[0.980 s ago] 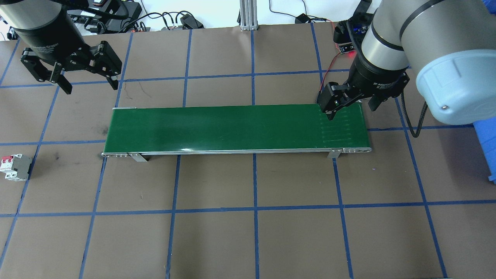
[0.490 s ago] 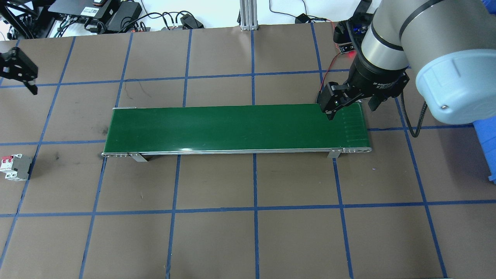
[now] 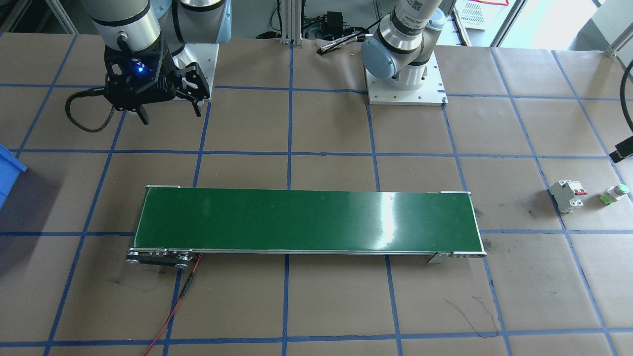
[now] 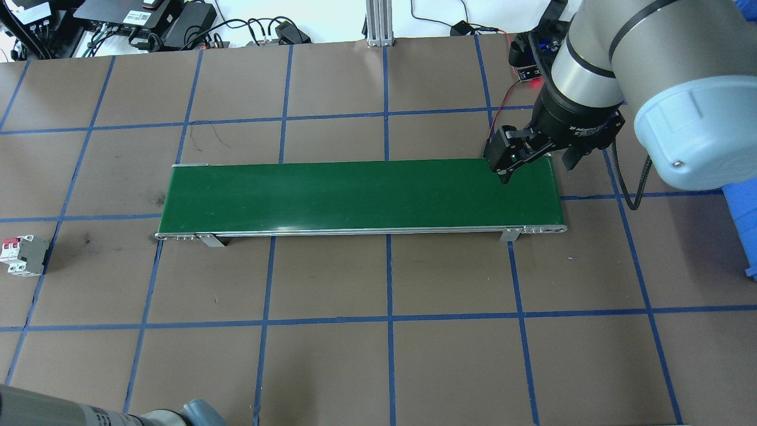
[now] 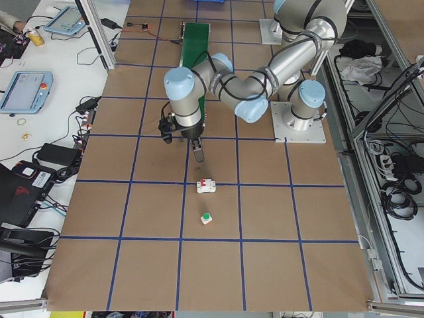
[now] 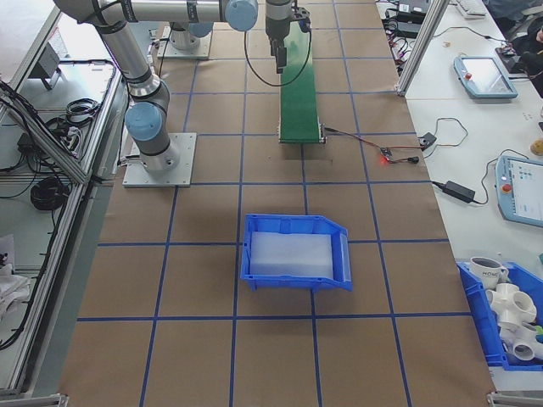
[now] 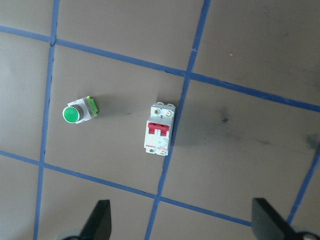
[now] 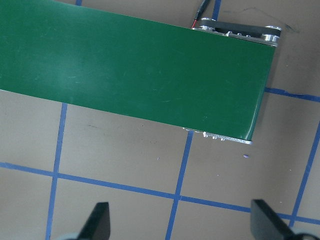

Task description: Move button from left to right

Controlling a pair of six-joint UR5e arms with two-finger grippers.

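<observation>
Now | L hand (image 7: 180, 225) released, tips cropped | R hand (image 8: 180, 225) released | button (image 7: 77, 112) beside breaker (image 7: 159, 129)

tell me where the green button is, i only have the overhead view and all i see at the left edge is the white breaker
Observer: The small push-button with the round green cap lies on the brown paper just past the white boxy circuit breaker with red levers, further to the robot's left, apart from it.
Operator: where's the left arm, can't see it either
Observer: The left gripper hangs above the table on the conveyor side of the breaker, its wrist camera looking down on both parts.
Operator: jaws open or shut
Observer: Open wide and empty. In the wrist view the breaker sits nearer the middle between the jaws, and the button is off to one side.
</observation>
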